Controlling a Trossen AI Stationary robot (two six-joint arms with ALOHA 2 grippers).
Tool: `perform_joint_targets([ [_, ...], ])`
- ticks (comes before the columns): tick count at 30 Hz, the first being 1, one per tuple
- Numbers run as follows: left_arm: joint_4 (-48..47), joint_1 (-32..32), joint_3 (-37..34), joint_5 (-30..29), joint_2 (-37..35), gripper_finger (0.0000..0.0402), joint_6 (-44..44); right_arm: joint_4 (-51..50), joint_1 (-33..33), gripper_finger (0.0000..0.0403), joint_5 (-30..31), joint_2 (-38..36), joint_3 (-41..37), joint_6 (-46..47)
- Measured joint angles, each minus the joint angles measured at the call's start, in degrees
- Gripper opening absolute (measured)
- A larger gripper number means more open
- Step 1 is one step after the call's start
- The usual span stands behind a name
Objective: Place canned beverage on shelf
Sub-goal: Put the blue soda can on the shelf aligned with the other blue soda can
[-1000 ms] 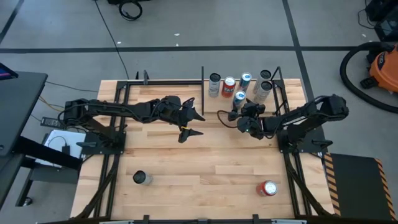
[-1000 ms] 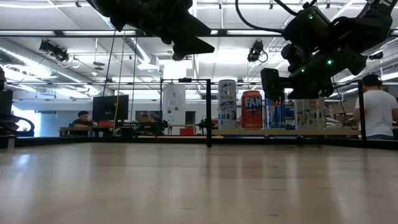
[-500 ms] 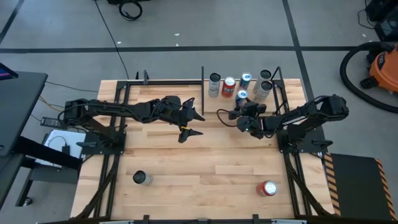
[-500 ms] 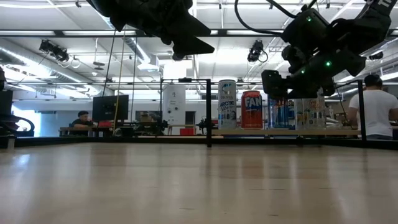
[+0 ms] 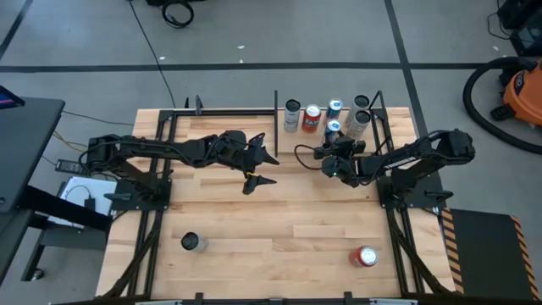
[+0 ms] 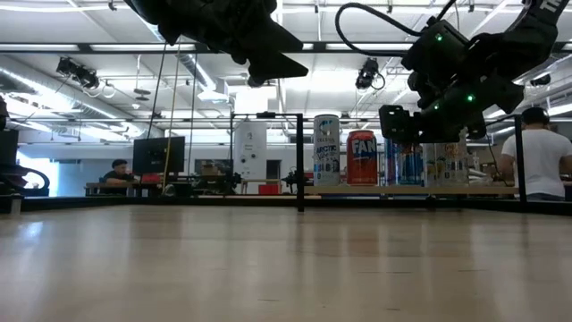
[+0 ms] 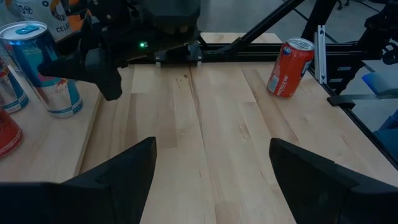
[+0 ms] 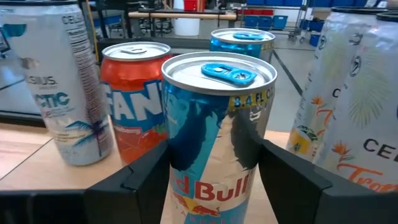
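- With the Red Bull can upright against the right gripper fingers, we nudge it back along the shelf beside the Fanta can.
- Left gripper waits mid-table, jaws apart — empty.

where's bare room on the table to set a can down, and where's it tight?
Bare tabletop: the wide stretch between the dark can and the red can, nearer than both arms. Tight: the shelf, where cans cluster around the Red Bull can against the right gripper's fingertips.
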Motion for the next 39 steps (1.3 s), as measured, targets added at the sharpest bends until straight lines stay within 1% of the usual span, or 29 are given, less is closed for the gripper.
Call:
perform_joint_targets([
  [11, -0.02, 0.02, 0.00, 0.02, 0.00, 0.0314, 0.00, -2.98, -1.75, 0.0233, 0.03, -0.04, 0.09, -0.07],
  [23, -0.04, 0.02, -0.02, 0.01, 0.00, 0.0314, 0.00, -2.91, -2.38, 0.0233, -1.00, -0.09, 0.09, -0.53],
  [31, -0.04, 0.00, -0.02, 0.00, 0.00, 0.0314, 0.00, -3.14, -2.48, 0.0234, -1.89, -0.04, 0.07, 0.85],
  [34, -0.04, 0.01, -0.01, 0.02, 0.00, 0.0314, 0.00, -3.73, -2.83, 0.0241, -2.97, -0.11, 0.09, 0.85],
  [37, -0.04, 0.00, 0.00, 0.00, 0.00, 0.0314, 0.00, -3.94, -3.22, 0.0257, -4.29, -0.11, 0.11, 0.76],
  [38, -0.04, 0.01, 0.00, 0.02, 0.00, 0.0314, 0.00, -4.23, -3.22, 0.0264, -5.03, -0.08, 0.09, 0.60],
  [39, -0.04, 0.00, -0.02, 0.00, 0.00, 0.0314, 0.00, -4.85, -3.22, 0.0270, -7.49, 0.07, -0.07, 0.58],
])
